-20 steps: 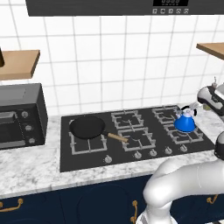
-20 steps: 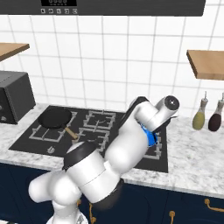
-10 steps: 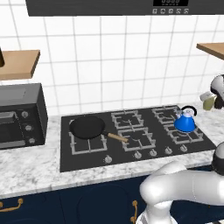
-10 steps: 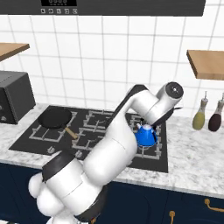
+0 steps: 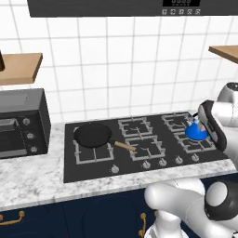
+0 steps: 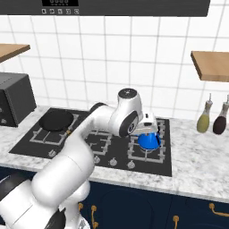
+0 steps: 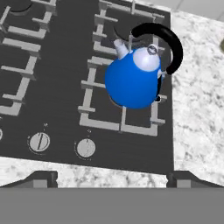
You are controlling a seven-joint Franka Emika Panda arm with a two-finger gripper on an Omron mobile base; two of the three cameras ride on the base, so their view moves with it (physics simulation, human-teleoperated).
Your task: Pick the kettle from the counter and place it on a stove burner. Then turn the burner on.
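Left of the jaws, two silver knobs (image 7: 40,142) sit along the cooktop's front edge. The jaws (image 7: 112,178) stand wide apart, empty. Ahead of them the kettle (image 7: 133,79) stands on the stove burner (image 7: 124,101), and to their right lies the speckled worktop (image 7: 199,109).

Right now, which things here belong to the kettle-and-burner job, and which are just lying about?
Job:
kettle
stove burner under it
knobs
counter
end effector

Lying about:
frying pan
two bottles
toaster oven
shelves
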